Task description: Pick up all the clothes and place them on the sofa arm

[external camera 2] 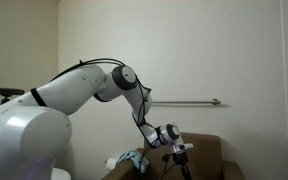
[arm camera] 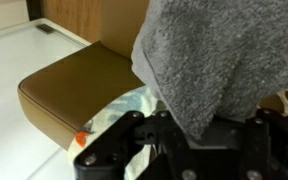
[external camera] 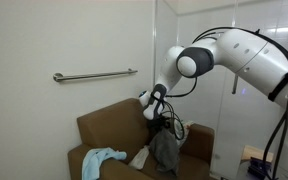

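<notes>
Brown armchair (external camera: 109, 122), pincer (external camera: 162, 127) pinched tight on dark grey garment (external camera: 165, 152), which hangs directly beneath it

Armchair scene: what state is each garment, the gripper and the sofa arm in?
dark grey garment: lifted, hanging from the gripper.
gripper: shut on the dark grey garment.
light blue garment: crumpled on the armchair, not held.
pale mint garment: lying on the armchair, not held.
sofa arm: partly covered by a patterned cloth in the wrist view.
</notes>
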You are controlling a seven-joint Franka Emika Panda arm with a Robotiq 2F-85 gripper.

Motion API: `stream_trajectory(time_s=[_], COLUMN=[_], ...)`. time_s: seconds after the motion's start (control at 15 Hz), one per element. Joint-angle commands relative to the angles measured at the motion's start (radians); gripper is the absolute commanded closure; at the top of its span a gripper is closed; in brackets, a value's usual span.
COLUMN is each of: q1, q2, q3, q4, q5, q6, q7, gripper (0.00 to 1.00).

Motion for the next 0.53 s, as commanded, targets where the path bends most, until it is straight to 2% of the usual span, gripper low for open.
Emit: stream_trajectory(time_s=[0.0, 0.2, 0.47], q1=[0.051, 0.070, 0.021], q2=[-0.143, -0.242, -0.382], q3=[-0.021, -0.035, -0.019], q4=[-0.134, -0.115, -0.085], q5=[-0.077, -0.074, -0.060], q6=[0.154, 0.180, 0.121], q7=[0.074, 0.128, 0.152], gripper=[1.00, 1.00, 1.00])
